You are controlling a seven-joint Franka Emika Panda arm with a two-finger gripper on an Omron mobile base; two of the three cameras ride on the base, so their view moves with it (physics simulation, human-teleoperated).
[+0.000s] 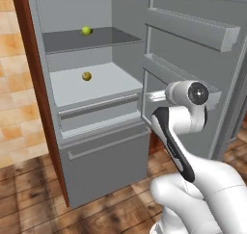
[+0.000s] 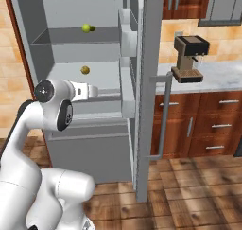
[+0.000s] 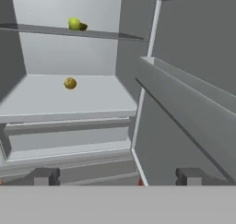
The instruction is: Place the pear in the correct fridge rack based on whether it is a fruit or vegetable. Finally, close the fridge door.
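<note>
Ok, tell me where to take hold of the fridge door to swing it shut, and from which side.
The fridge door stands wide open, its inner bin ledges facing the arm. I'd push on its free vertical edge rather than pinch it, coming from the outer, handle side, as a push on the ledge side would open it wider. The claw is open and empty, beside the ledges.
</note>
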